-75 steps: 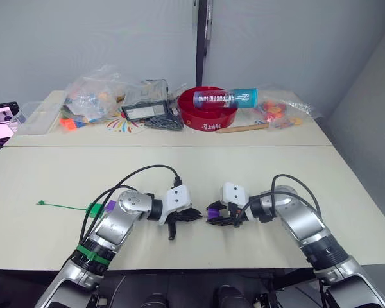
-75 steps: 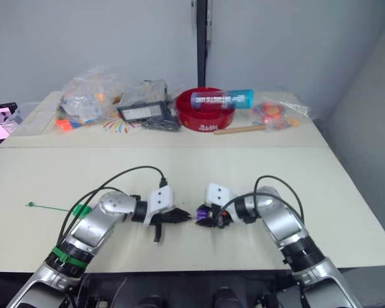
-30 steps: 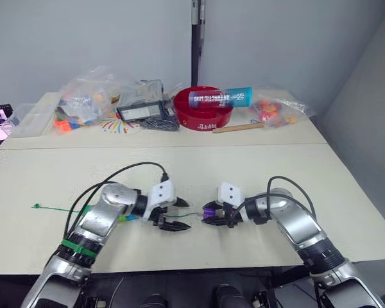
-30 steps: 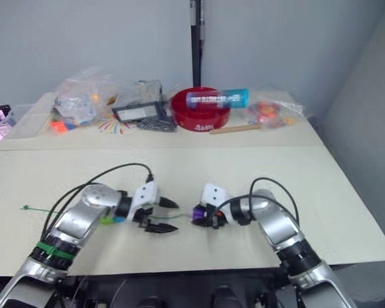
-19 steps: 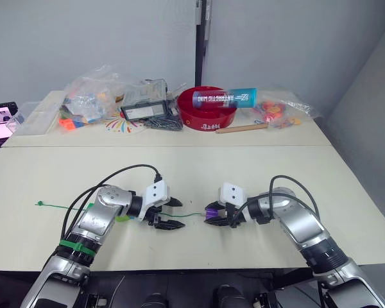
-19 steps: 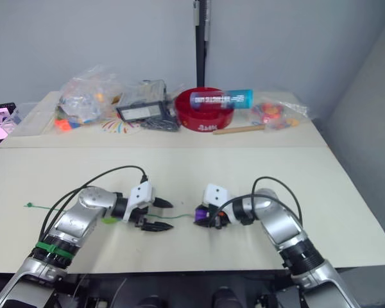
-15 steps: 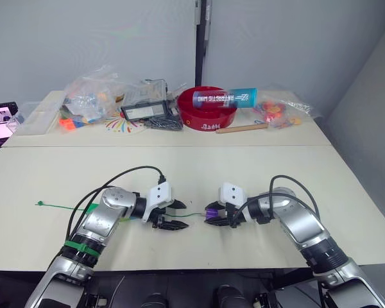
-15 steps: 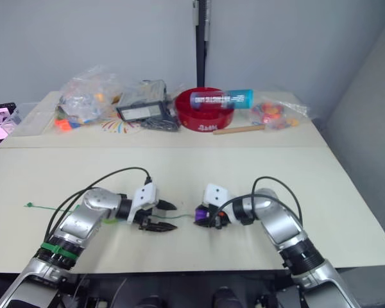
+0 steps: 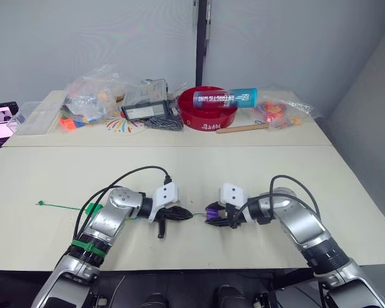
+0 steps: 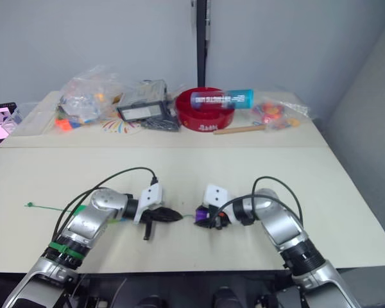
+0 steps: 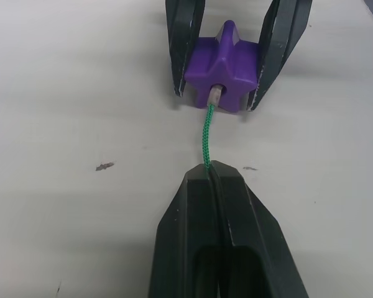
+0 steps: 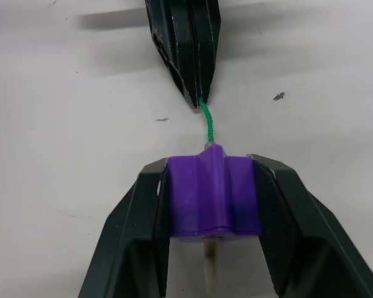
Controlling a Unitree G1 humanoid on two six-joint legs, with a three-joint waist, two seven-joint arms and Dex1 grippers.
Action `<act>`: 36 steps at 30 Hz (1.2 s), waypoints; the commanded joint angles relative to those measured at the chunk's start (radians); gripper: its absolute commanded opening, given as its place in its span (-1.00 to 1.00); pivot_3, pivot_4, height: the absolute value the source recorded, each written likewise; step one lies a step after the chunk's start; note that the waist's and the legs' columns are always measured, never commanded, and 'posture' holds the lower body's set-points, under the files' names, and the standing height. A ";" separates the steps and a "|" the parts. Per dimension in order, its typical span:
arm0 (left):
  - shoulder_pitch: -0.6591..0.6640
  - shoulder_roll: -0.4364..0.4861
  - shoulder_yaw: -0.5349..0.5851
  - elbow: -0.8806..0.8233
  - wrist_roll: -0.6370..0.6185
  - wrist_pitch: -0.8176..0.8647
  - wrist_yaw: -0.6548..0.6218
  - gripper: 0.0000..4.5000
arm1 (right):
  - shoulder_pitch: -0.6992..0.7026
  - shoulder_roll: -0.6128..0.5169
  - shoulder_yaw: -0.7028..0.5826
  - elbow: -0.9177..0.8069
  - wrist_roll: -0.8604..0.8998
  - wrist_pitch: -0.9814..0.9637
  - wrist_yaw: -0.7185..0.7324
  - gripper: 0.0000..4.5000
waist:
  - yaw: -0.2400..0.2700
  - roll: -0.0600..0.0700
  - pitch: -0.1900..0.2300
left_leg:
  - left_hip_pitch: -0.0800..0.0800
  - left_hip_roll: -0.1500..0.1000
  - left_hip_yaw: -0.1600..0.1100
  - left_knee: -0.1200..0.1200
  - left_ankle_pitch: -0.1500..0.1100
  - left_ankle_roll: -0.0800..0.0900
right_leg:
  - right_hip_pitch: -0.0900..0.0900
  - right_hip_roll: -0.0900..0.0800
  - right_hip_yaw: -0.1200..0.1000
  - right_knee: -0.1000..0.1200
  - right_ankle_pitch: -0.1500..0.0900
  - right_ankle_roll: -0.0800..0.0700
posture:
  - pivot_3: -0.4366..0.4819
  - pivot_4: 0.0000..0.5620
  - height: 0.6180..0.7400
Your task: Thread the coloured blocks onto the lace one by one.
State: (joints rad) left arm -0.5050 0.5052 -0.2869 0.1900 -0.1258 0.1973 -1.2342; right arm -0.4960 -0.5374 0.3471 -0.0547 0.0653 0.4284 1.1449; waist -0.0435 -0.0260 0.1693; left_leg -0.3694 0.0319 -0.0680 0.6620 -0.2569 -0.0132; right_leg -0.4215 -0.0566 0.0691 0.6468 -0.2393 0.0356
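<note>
A purple star-shaped block [image 11: 222,57] sits just above the table at its front middle, with my right gripper [image 9: 212,218] shut on it. The thin green lace [image 11: 207,136] enters its hole. In the right wrist view the pale stiff tip [image 12: 210,274] pokes out of the block's [image 12: 212,195] near side. My left gripper [image 9: 181,215] is shut on the lace a short way left of the block. The lace trails left under my left arm to its knot [image 9: 41,203]. A light green block [image 9: 92,208] shows beside that arm.
At the back of the table stand a red bowl [image 9: 199,119] with a blue tube across it, a black case [image 9: 144,110], clear bags of toys [image 9: 90,95], a wooden stick [image 9: 242,128] and a bag of orange pieces [image 9: 279,112]. A lit screen [image 9: 0,122] is at far left.
My left gripper drew back left and opened, then moved right again and shut on the lace near the block. The right gripper kept hold of the purple block and stayed put.
</note>
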 commanded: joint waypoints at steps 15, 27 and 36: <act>-0.053 -0.043 -0.063 -0.071 0.022 -0.006 0.015 -1.00 | -0.012 0.012 0.048 -0.002 0.002 0.025 0.011 -0.39 | -0.004 0.000 0.000 | 0.000 0.000 0.000 0.000 0.000 0.000 | 0.000 0.000 0.000 0.000 0.000 0.000 | -0.05 -0.47 0.85; -0.029 0.010 -0.015 -0.127 -0.032 0.029 -0.004 -0.18 | -0.010 0.008 0.006 -0.042 0.046 0.054 0.013 0.68 | -0.003 0.000 0.000 | -0.001 0.000 0.000 0.000 0.000 0.000 | -0.001 0.000 0.000 0.000 0.000 0.000 | -0.05 -0.47 0.85; -0.042 -0.018 -0.052 -0.137 -0.018 0.015 0.019 0.68 | 0.036 -0.103 -0.092 -0.119 0.134 0.087 0.037 1.00 | 0.006 0.000 0.000 | -0.001 0.000 0.000 0.000 0.000 0.000 | -0.001 0.000 0.000 -0.001 0.000 0.000 | -0.05 -0.47 0.85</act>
State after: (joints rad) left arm -0.5323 0.5017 -0.3307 0.0642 -0.1451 0.2334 -1.2258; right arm -0.4734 -0.6223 0.2930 -0.1416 0.1716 0.5187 1.1709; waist -0.0371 -0.0260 0.1694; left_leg -0.3708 0.0310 -0.0681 0.6620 -0.2568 -0.0132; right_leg -0.4219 -0.0573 0.0691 0.6459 -0.2394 0.0359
